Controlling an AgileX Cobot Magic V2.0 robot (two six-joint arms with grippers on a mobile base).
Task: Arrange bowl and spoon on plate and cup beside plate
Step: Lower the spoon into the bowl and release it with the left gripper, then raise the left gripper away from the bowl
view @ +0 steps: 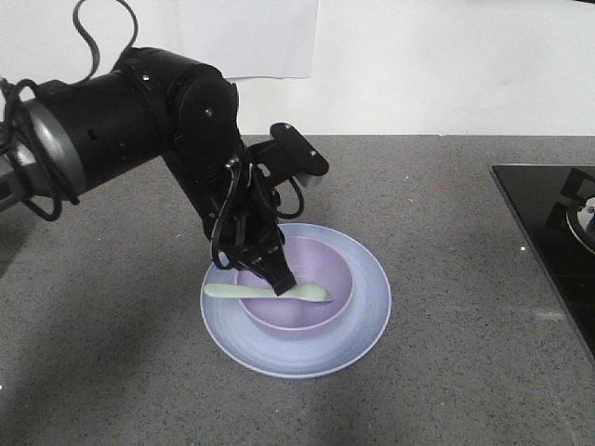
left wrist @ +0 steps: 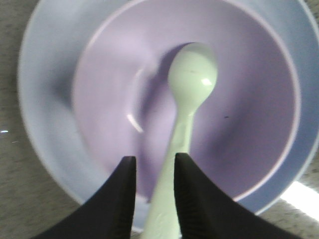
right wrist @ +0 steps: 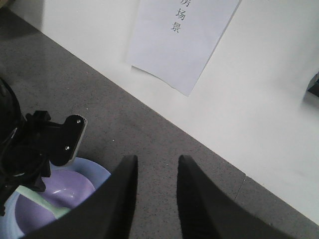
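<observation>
Here the bowl [view: 297, 284] sits on the plate [view: 367, 321]; the spoon [left wrist: 187, 99] lies across it.

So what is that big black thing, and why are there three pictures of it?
The black thing is a robot arm, and the robot has two. One picture is taken from in front. The other two come from small cameras on the robot's wrists, looking down past its fingers.

On the grey counter sits a pale blue plate with a purple bowl on it. The left gripper is open just above the handle of a mint-green spoon, whose round end is over the bowl.

The right gripper is empty, its two fingers apart, looking at the counter and a white wall with a sheet of paper on it. On the right edge of the front picture is a black stovetop. I can't see a cup in any picture.
</observation>
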